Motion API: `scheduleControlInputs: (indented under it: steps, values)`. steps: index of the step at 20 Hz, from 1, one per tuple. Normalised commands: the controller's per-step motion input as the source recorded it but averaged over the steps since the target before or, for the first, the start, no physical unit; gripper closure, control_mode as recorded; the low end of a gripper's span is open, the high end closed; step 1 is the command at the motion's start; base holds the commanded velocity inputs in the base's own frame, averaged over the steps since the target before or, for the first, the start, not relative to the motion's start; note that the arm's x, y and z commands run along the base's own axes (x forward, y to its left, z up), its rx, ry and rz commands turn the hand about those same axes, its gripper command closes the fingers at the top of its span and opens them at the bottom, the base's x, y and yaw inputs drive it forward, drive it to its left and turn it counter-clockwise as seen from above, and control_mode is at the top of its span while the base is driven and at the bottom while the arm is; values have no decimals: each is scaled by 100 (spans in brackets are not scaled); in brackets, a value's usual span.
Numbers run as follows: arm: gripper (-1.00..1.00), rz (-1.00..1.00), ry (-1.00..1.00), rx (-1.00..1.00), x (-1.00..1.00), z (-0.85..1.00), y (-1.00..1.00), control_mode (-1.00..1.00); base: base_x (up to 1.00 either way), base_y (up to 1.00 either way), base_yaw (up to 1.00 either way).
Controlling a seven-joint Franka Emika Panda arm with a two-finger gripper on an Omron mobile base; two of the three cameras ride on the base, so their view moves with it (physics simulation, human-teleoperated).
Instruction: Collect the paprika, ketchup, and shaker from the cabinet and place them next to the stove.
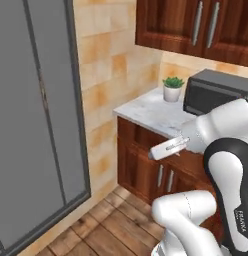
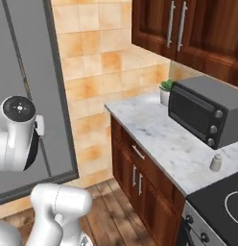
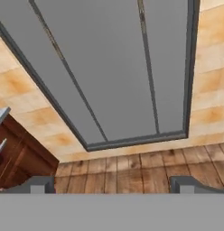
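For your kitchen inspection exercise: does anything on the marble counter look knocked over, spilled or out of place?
Nothing stands out. The small white-grey shaker stands upright beside the black glass stove, the potted green plant upright near the dark grey microwave.

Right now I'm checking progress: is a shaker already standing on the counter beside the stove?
Yes, the shaker stands on the counter just left of the stove.

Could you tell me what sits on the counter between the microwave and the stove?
In the right base view, the small shaker stands between the microwave and the stove.

"FRANKA" lettering on the robot arm
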Motion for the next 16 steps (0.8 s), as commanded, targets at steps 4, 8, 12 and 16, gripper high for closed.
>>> scheduleControlInputs:
  steps: [4, 8, 12, 16]
  values:
    - [-100, 0, 0, 0, 0, 0, 0, 100, -1, 0, 49]
    - [-100, 0, 0, 0, 0, 0, 0, 100, 0, 0, 49]
    - [-100, 0, 0, 0, 0, 0, 0, 100, 0, 0, 48]
    - [-100, 0, 0, 0, 0, 0, 0, 100, 0, 0, 48]
